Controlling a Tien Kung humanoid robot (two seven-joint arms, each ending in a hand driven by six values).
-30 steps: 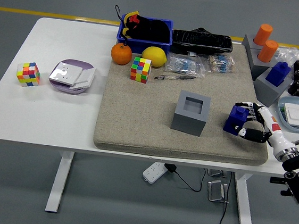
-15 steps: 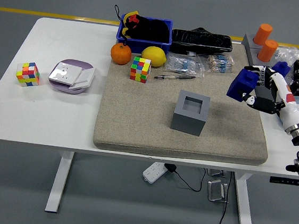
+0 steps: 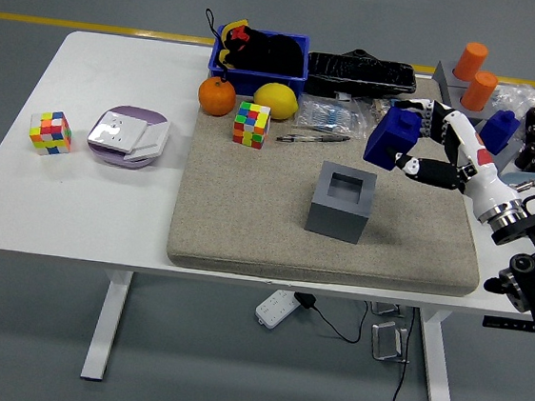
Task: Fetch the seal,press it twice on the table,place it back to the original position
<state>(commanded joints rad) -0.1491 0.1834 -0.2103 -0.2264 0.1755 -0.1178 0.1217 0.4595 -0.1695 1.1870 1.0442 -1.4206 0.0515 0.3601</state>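
Blue seal: the blue seal [image 3: 392, 137] is clamped in the right robot hand [image 3: 433, 146], fingers wrapped around it, held in the air just up and right of the grey holder [image 3: 342, 202].
Change: a second ago the seal sat low on the felt mat [image 3: 246, 217] near its right edge; since then it has been lifted and carried left toward the holder.
Meaning: pressing looks finished; I judge this to be the return leg, with the seal not yet lowered into the holder's square opening.
Left arm: not in view.
Counts: two colour cubes, one [image 3: 252, 124] on the mat, one [image 3: 51, 132] on the bare tabletop [image 3: 76, 200]; one orange [image 3: 217, 98]; one lemon [image 3: 276, 100]; two orange cylinders [image 3: 475, 76]; one pen [image 3: 312, 139].
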